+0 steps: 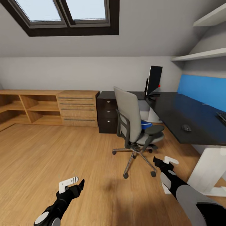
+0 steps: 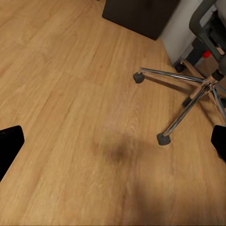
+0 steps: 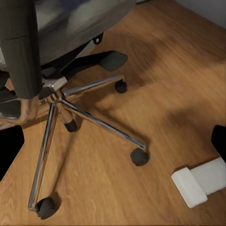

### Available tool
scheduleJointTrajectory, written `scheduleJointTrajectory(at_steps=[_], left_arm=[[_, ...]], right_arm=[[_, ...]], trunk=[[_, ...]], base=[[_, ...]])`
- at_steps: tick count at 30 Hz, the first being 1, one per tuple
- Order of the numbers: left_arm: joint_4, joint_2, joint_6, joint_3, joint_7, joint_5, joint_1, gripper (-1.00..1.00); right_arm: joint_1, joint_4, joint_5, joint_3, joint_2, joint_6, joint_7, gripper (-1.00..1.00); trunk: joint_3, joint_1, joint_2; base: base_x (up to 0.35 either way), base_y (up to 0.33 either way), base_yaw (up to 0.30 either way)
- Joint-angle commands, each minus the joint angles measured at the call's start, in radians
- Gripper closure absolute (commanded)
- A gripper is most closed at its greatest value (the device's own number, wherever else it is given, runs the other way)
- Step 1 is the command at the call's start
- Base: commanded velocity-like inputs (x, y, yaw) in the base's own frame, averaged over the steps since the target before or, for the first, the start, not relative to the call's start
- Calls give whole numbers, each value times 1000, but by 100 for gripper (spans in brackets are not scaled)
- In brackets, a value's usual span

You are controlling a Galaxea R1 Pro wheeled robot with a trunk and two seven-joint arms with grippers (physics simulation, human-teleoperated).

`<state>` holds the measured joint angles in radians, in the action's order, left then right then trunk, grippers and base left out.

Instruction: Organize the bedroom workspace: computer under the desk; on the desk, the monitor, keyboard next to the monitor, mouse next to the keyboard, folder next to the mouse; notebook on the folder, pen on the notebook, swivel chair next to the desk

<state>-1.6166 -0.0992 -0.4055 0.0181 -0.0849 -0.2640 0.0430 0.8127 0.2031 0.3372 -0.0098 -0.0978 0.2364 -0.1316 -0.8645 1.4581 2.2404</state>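
Note:
The grey swivel chair [image 1: 130,121] stands on the oak floor in front of the black desk [image 1: 175,108], its back towards me. A blue folder [image 1: 146,126] lies on its seat. The monitor [image 1: 153,80] stands at the desk's far corner, the mouse [image 1: 186,127] sits near the front edge, and the keyboard [image 1: 222,116] is cut off at the right. The desk's far white leg stands behind the chair. My left gripper [image 1: 80,185] hangs open low over bare floor. My right gripper [image 1: 158,162] is open beside the chair's chrome base [image 3: 70,106]. The notebook and pen are out of view.
A dark drawer unit [image 1: 107,114] stands left of the chair, with low oak cabinets [image 1: 47,108] along the back wall. The white desk leg [image 1: 207,169] and its foot [image 3: 202,181] are close to my right arm. Open oak floor [image 1: 47,150] stretches to the left.

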Motion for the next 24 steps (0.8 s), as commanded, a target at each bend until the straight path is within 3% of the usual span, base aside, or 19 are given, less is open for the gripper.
scheduleJointTrajectory(at_steps=[1,6,7,12,14,19,24], left_arm=[[-2,0,-5,0,-6,-11,0,-100],[-1,-1,-5,0,-5,-11,0,-100],[2,-2,-5,-9,-6,-10,0,-100],[5,-1,-4,-35,-8,-9,0,-100],[5,-1,-4,-37,-8,-9,0,-100],[24,1,-4,-41,-9,-8,0,-100],[28,2,-4,-41,-9,-7,0,-100]], right_arm=[[5,0,3,-1,-1,0,-1,-100],[28,-1,10,-1,-4,-40,-7,-100],[36,0,13,-2,-5,-97,-12,-100],[40,1,16,-3,-1,-126,-14,-100],[40,1,16,-4,1,-127,-13,-100],[40,-1,17,-6,3,-49,-12,-100],[40,-6,16,-6,3,-38,-12,-100]], trunk=[[-4,4,8],[-20,23,43],[-23,27,50],[-38,46,85],[-45,54,99],[-45,54,99],[-45,54,99]], base=[[0,0,0],[0,0,0],[0,0,0],[0,0,0],[0,0,0],[0,0,0],[26,0,0]])
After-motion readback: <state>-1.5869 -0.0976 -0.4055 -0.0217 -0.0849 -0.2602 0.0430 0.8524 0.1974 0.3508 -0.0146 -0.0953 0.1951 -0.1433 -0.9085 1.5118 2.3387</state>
